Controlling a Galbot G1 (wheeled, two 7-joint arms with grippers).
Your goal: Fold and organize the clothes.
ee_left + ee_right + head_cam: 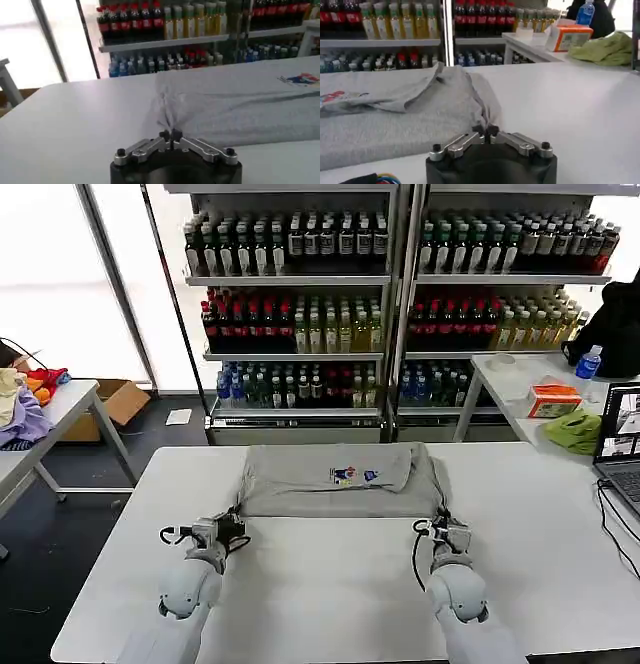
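A folded T-shirt (340,480) lies across the far middle of the table (320,584). The left gripper (237,524) pinches its near left corner, the right gripper (441,528) its near right corner. Shelves of bottles (300,304) stand behind the table.

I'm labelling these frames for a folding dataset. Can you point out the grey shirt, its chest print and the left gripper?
grey shirt (300,494): head view, on the plain lower front panel.
chest print (352,476): head view, middle of the multicoloured print.
left gripper (170,135): left wrist view, between fingertips pinching the shirt's hem.
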